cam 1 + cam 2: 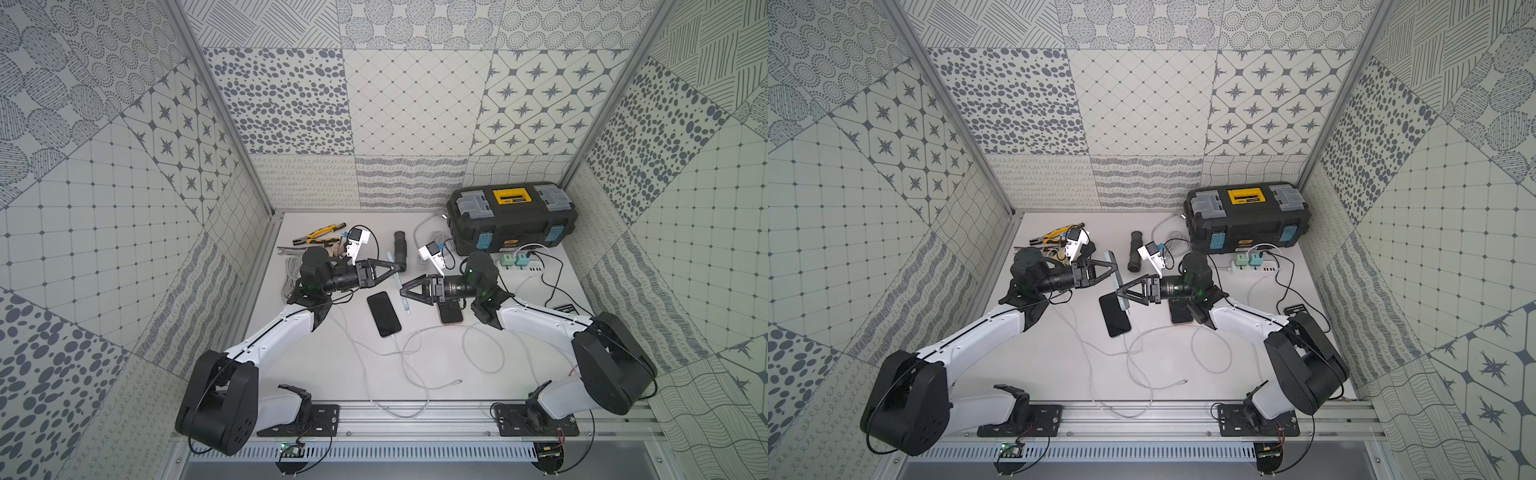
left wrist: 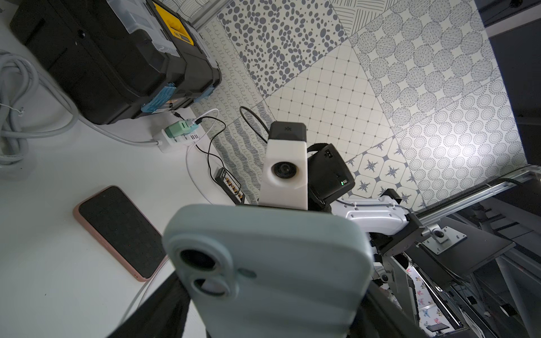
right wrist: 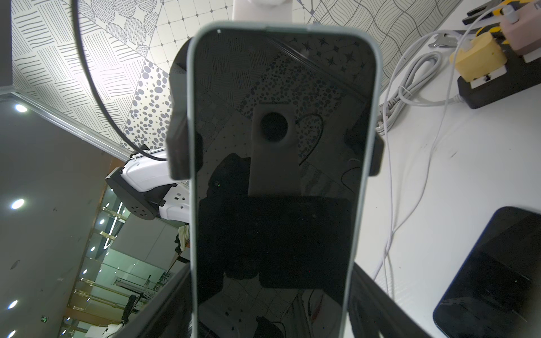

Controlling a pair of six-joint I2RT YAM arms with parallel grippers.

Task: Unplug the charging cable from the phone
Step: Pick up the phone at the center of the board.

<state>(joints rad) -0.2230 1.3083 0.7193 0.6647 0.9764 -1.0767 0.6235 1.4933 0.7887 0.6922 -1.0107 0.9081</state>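
Observation:
A phone in a pale green case (image 1: 390,259) (image 1: 1112,259) is held up in the air above the table, between my two grippers. My left gripper (image 1: 398,268) (image 2: 272,307) is shut on it at the camera end. The case's back and two lenses (image 2: 278,257) fill the left wrist view. My right gripper (image 1: 403,291) (image 3: 269,307) is shut on its long edges nearer the low end, facing the dark screen (image 3: 278,175). The left gripper's black fingers (image 3: 181,152) press both edges. A white charging cable (image 1: 410,316) hangs from the phone's low end; the port itself is hidden.
On the table lie a black phone (image 1: 384,313) with its own white cable, and a pink-cased phone (image 1: 451,316) under my right wrist. A black toolbox (image 1: 511,220), a power strip (image 1: 523,264), pliers (image 1: 320,232) and a ribbed tube (image 1: 401,249) stand farther back. Loose cable loops (image 1: 482,349) cover the front.

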